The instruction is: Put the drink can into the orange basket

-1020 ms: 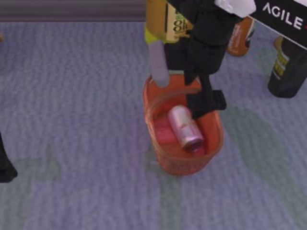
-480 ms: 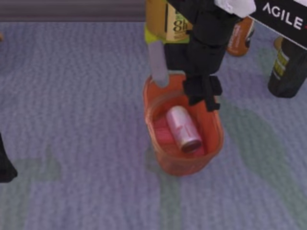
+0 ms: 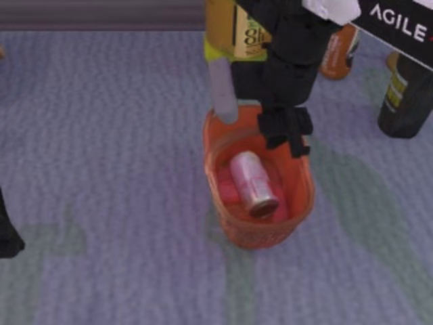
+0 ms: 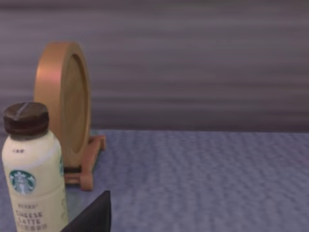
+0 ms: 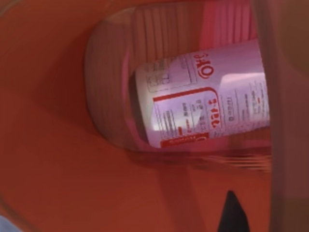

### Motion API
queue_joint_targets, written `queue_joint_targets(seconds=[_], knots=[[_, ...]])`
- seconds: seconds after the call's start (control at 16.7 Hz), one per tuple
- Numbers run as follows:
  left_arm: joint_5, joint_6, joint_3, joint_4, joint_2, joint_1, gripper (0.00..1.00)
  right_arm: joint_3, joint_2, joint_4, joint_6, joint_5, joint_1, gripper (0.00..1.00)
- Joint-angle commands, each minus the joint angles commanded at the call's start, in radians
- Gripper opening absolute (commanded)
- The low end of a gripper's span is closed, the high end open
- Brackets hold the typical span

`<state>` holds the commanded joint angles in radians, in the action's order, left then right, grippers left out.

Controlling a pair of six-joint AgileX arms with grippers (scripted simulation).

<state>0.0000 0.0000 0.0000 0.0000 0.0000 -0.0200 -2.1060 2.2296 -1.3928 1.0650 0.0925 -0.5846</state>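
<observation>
Right tool [image 3: 287, 135] hangs over the far rim of the orange basket [image 3: 226, 223], and nothing is between its fingers; whether they are spread or pressed together I cannot tell from these views. Just below and in front of that tool, the drink can [image 3: 252, 183] lies on its side on the basket's floor, apart from the tool. Its body runs slantwise along the length of the basket, with the darker end toward the near rim. In the right wrist view the drink can [image 5: 207, 96] shows its white side with red lettering and a red-outlined panel, framed by the basket's orange wall [image 5: 53, 159]. Beside the tool, on its left in the top view, the basket's grey handle [image 3: 222, 88] rises from the far rim.

Behind the tool stand a tall yellow-labelled bottle [image 3: 233, 30] and an orange-brown bottle [image 3: 336, 57]; a dark bottle [image 3: 404, 98] stands off to the tool's right on the bench [image 3: 101, 169].

Left tool [image 3: 8, 237] sits well away at the bench's left edge, only a dark sliver of it showing, so its state cannot be told. Its wrist view shows a cream latte bottle [image 4: 34, 179] with a dark cap and a round wooden disc on a stand [image 4: 67, 111].
</observation>
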Motion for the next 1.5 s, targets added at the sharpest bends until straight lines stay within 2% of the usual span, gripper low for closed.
queue_joint_targets(seconds=[1.5], knots=[[0.000,0.000,0.000,0.000,0.000,0.000,1.00,-0.018,0.004,-0.018,0.006,0.001,0.002,0.00]])
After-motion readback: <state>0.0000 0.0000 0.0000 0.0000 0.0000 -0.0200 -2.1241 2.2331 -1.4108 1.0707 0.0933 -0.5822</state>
